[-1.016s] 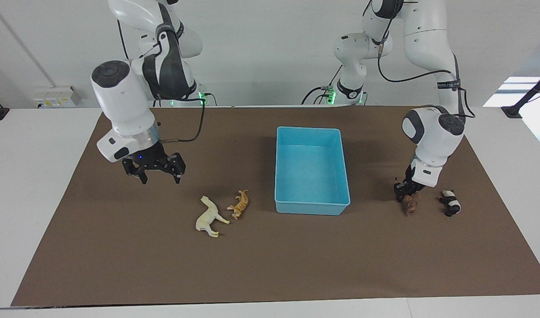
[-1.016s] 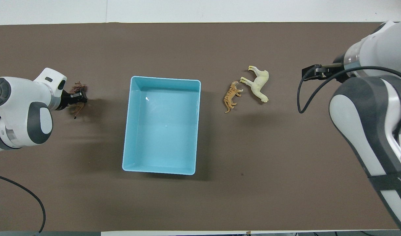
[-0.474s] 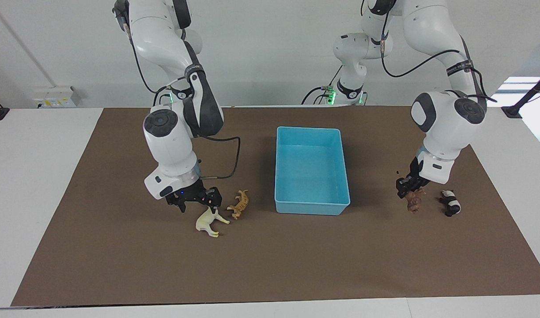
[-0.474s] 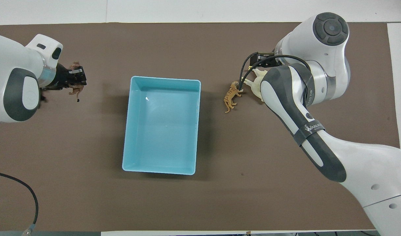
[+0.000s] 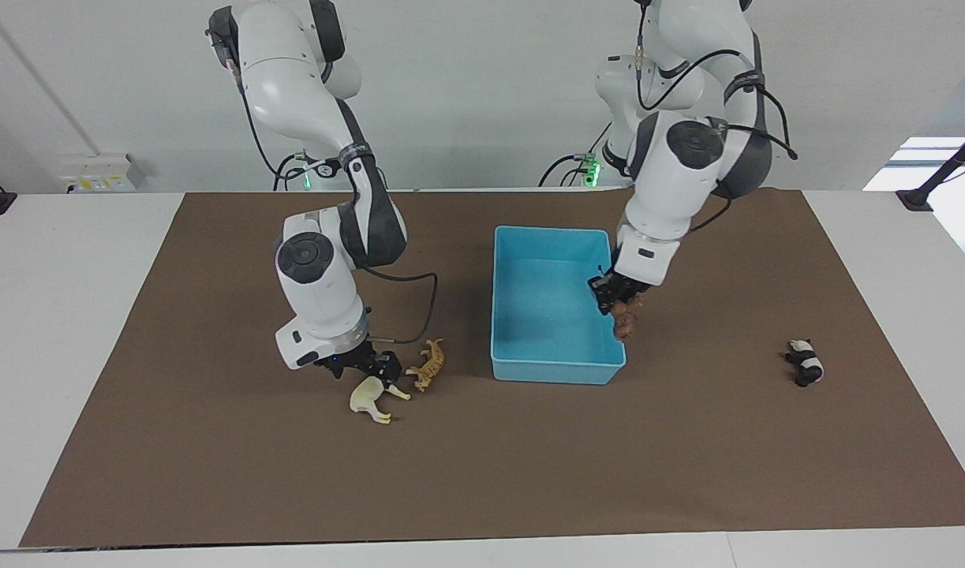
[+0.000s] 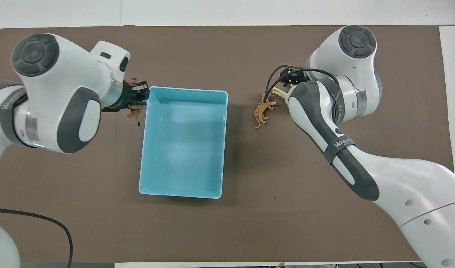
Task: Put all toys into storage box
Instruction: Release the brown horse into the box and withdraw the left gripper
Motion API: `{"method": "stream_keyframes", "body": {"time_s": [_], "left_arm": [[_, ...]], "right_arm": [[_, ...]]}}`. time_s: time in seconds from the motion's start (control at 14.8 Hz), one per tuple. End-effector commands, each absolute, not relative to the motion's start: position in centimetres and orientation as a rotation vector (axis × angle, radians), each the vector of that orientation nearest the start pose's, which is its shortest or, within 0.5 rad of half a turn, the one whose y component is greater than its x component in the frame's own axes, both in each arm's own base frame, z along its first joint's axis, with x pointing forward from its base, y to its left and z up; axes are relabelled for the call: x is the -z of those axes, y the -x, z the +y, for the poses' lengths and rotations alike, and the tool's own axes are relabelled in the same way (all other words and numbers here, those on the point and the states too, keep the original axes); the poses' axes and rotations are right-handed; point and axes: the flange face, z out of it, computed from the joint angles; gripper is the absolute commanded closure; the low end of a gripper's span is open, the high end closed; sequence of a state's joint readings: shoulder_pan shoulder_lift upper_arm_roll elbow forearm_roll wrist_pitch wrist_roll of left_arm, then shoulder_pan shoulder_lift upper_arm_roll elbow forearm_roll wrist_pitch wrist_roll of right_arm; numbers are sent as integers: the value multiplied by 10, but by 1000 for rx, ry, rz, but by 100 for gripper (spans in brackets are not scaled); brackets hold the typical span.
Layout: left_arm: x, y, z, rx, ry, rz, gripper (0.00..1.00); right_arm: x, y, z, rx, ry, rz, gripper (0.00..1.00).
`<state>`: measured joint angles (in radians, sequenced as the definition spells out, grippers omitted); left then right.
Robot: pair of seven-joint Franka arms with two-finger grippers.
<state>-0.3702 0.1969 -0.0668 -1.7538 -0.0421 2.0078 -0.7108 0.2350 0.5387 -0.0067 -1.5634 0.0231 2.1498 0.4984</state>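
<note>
Facing view shows the left gripper raised over the storage box, at the box's edge toward the left arm's end of the surface, its fingers clamped on the brown four-legged animal, which hangs below them. From overhead, that gripper sits just beside the box rim, the brown animal dangling at the wall. The right gripper is down low at the cream-white llama, which lies on its side on the surface; its fingers are spread, not closed on the figurine. The orange striped tiger lies just beside the llama, between it and the box. The black-and-white panda lies alone toward the left arm's end, well apart from the box. Overhead, the right arm hides most of the llama, with the tiger beside it.
</note>
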Motion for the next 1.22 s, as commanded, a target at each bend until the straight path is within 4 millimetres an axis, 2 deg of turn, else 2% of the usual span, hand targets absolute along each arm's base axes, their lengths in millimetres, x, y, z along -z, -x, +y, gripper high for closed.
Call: {"method": "stream_keyframes", "body": {"time_s": [0.0,0.07,0.14,0.2,0.27,0.41,0.54,0.61,0.74,0.81,0.88,0.95,1.02,1.15], "left_arm": [[-449,-536,-282,8,3176,-479,65],[-443,-527,-282,2,3174,-454,59],[-437,-521,-280,5,3174,-448,36],[-433,-517,-281,8,3175,-444,8],[-434,-517,-281,9,3175,-451,0],[-442,-516,-283,11,3176,-452,0],[-469,-520,-262,51,3176,-461,0],[-474,-530,-236,66,3178,-443,0],[-480,-555,-186,101,3194,-294,0],[-483,-568,-147,117,3194,-232,0],[-484,-578,-115,132,3192,-142,0],[-484,-584,-87,146,3188,-57,0],[-483,-590,-59,163,3180,-6,0],[-470,-616,-20,158,3108,115,0]], "right_arm": [[-314,-674,157,81,3053,478,0],[-309,-673,156,85,3050,484,0],[-307,-673,156,94,3047,487,0],[-306,-674,155,97,3046,489,0],[-306,-673,153,100,3042,494,0],[-303,-672,154,86,3011,525,1],[-297,-671,148,104,2985,558,21],[-291,-669,142,123,2979,572,29],[-285,-665,137,134,2977,581,46],[-286,-665,136,132,2978,581,64],[-288,-665,136,126,2982,570,95],[-293,-667,137,122,2986,558,100],[-304,-669,140,110,2993,546,100],[-346,-681,147,67,2991,542,100]]}}
